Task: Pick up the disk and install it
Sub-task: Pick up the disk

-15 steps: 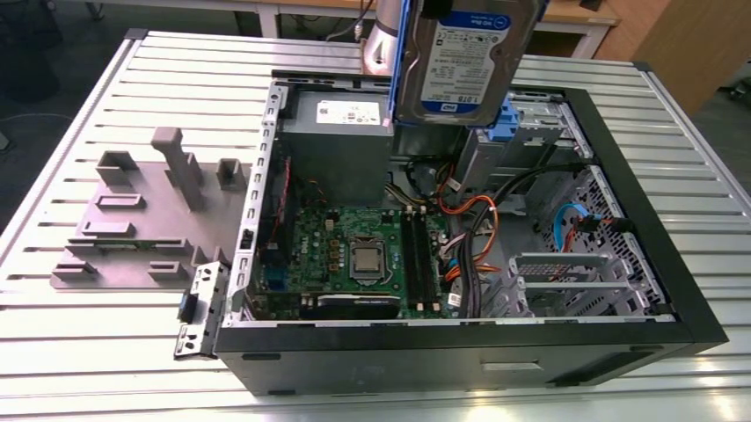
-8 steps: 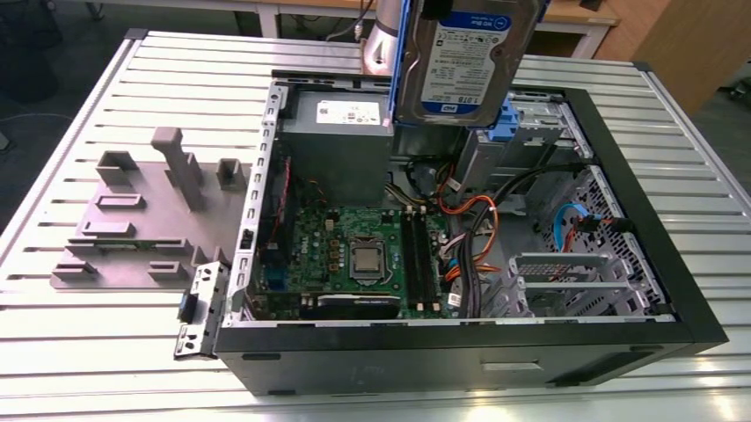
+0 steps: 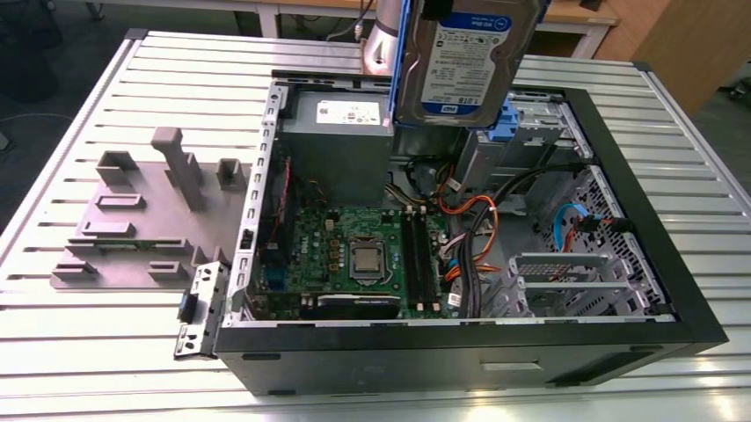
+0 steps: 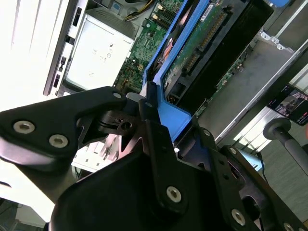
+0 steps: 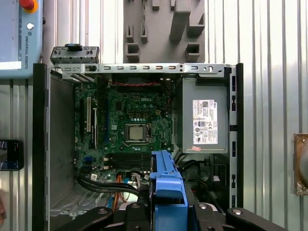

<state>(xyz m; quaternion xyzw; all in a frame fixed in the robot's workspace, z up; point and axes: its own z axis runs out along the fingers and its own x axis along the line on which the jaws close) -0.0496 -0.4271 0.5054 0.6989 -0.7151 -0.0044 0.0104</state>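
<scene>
One open computer case lies on the slatted metal surface in the exterior view, with a grey fixture plate just beside it on the exterior view's left. The disk hangs upright in the air above the case's far end, its blue-and-white label toward the camera, near the grey power supply. In the second wrist view the pincer is clamped on the blue carrier end of the disk, whose green circuit-board side shows, with the case's motherboard beyond it. In the first wrist view the disk sits edge-on in the pincer, above the case interior, near the power supply and the motherboard.
</scene>
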